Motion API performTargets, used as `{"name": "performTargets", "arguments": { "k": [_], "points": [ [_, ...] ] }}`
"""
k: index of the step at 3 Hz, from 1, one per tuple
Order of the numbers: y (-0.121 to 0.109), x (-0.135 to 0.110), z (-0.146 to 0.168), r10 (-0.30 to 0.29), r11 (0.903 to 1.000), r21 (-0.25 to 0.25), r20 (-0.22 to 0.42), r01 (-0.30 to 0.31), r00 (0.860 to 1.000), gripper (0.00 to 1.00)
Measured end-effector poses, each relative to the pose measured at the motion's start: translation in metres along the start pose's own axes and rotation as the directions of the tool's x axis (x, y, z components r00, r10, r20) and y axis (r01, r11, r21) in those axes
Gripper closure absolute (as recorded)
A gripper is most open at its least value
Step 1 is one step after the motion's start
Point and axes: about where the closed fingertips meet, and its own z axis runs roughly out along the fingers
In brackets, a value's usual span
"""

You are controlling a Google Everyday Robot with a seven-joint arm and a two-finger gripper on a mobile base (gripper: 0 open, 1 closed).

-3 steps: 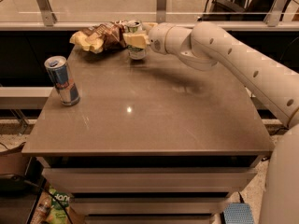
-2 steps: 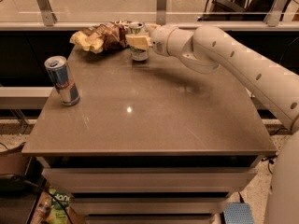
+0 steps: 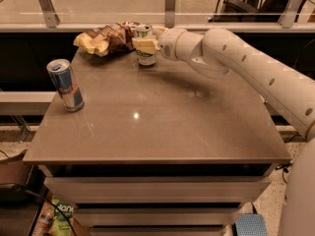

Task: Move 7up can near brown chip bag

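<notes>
blue and silver can (image 3: 65, 85) stands at the left edge of the bench (image 3: 162, 122), well apart from the rest. at the far side lies the brown chip bag (image 3: 106, 37), and just right of it the 7up can (image 3: 146, 58) is upright. the hand (image 3: 145, 44), reaching in from the right, is opening around the can's upper half, apparently having placed it by the bag.

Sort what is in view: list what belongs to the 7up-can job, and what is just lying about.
Job: 7up can, at the far edge of the table; brown chip bag, right beside it; gripper, opening at the can.
Lying about: blue and silver can, upright near the left edge.
</notes>
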Motion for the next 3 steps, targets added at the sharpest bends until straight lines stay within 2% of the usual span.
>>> {"name": "performTargets", "arguments": {
  "k": [3],
  "points": [
    [0.0064, -0.0007, 0.0060, 0.001, 0.9999, -0.012, 0.001, -0.001, 1.000, 0.12]
  ]
}}
